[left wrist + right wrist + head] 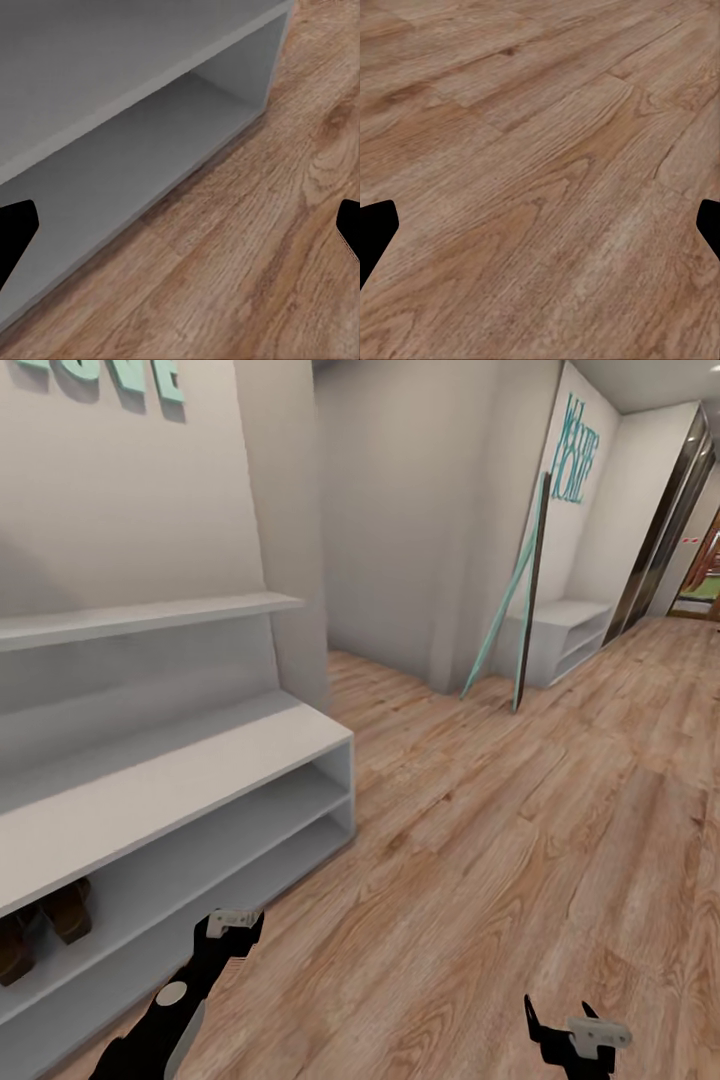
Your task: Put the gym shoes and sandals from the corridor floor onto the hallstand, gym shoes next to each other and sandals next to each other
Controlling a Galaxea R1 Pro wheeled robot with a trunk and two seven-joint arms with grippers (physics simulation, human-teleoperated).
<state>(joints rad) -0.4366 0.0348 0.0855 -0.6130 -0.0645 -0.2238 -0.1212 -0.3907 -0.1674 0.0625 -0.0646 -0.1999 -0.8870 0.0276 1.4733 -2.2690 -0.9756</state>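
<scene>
Nearest the head camera, the left hand (232, 922) hangs low just off the front edge of the hallstand (180, 780), and the right hand (580, 1032) hangs over bare corridor floor (480, 830) well out from the rack. Both wrist views show each hand's fingertips far apart at the picture edges with nothing between them: the left hand (180, 225) spread over the seam where the rack's bottom tier meets the planks, the right hand (540, 225) spread over plain wood grain.

Two brown shoes, most likely the sandals (45, 925), already stand side by side on the upper open tier, toward the rack's left end. The gym shoes are nowhere on the stretch of floor seen ahead, so they probably have to be found first. Farther down the corridor stands a second white bench unit (565, 640) under large teal lettering, with a tall panel (530, 590) leaning beside it.

Main risks, as I judge them: mistaking that far unit for the right rack, clipping the hallstand's corner with the left arm while turning the base, or nudging the sandals apart when sliding sneakers into the same tier.
</scene>
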